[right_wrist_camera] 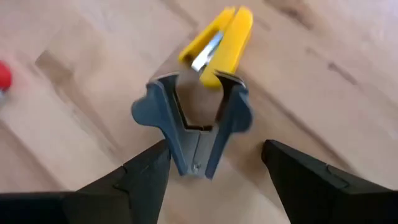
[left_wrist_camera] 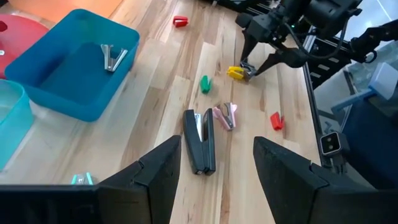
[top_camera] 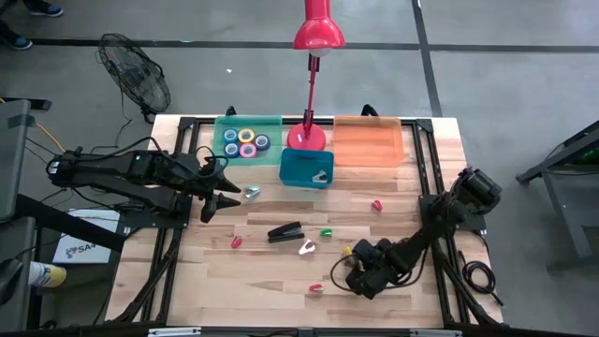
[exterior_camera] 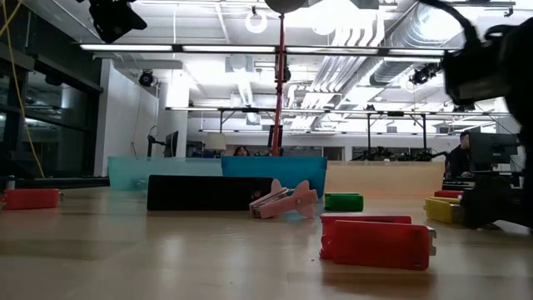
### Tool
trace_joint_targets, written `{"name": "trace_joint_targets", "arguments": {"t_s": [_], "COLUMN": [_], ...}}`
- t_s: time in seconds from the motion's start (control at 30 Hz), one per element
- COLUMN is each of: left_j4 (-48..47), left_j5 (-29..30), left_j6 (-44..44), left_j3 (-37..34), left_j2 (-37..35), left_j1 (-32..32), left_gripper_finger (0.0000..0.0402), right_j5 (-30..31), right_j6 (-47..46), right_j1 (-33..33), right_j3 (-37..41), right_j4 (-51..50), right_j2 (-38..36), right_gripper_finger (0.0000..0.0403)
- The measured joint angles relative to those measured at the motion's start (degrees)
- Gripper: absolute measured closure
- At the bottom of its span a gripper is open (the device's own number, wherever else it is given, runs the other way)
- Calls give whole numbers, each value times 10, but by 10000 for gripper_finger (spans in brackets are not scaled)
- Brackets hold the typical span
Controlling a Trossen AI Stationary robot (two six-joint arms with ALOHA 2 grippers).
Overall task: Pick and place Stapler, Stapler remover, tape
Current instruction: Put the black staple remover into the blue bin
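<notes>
Pale wood planks make up the table (top_camera: pixel 281 271), framed by dark metal rails. Along its far edge sit 3 plastic bins: a translucent green tray (top_camera: pixel 225 126) holding the tape (top_camera: pixel 246 142), seen as ring-shaped rolls in blue, pink, yellow and purple; a deep teal bin (top_camera: pixel 298 168) with 1 stapler remover (top_camera: pixel 321 175) inside; and a shallow orange tray (top_camera: pixel 368 140). A red desk lamp (top_camera: pixel 309 94) stands between the green and orange trays, its round base just behind the teal bin.

Near the table's middle lies the black stapler (top_camera: pixel 284 231), long and boxy, with a pink stapler remover (top_camera: pixel 307 247) just beside it and a small green stapler (top_camera: pixel 326 232) near. Small red staplers are scattered well apart: 1 (top_camera: pixel 237 242) left of the stapler, 1 (top_camera: pixel 377 204) toward the orange tray, 1 (top_camera: pixel 315 288) near the front edge.

The left gripper (top_camera: pixel 225 187) hovers above the table in front of the green tray, fingers parted and holding nothing; a silvery remover (top_camera: pixel 252 193) lies just beside it. The right gripper (top_camera: pixel 354 267) is low at the front right, fingers spread wide and empty. Between its fingertips sits a grey-blue stapler remover (right_wrist_camera: pixel 196 134), winged and claw-shaped, touching a small yellow stapler (right_wrist_camera: pixel 221 40) beyond it. A floor fan (top_camera: pixel 136 75) stands off the table's far left corner.
</notes>
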State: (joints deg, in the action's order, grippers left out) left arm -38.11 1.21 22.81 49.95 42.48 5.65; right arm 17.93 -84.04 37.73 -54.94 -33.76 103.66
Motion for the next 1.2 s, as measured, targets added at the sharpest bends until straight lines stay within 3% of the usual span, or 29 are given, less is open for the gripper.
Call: {"name": "trace_joint_targets", "arguments": {"t_s": [0.27,0.77,1.0,1.2], "left_j4": [-16,-16,-15,-14], "left_j5": [13,25,35,44], "left_j6": [0,0,1,6], "left_j3": [0,0,0,0], "left_j2": [0,0,0,0], "left_j1": [0,0,0,0], "left_gripper_finger": [204,204,204,204], "right_j5": [-24,-32,-40,-37], "right_j6": [49,52,82,122], "right_j1": [-26,-27,-26,-42], "right_j3": [0,3,6,4], "right_j4": [0,10,11,6], "right_j2": [0,-3,-40,-127], "right_gripper_finger": [166,323,328,328]}}
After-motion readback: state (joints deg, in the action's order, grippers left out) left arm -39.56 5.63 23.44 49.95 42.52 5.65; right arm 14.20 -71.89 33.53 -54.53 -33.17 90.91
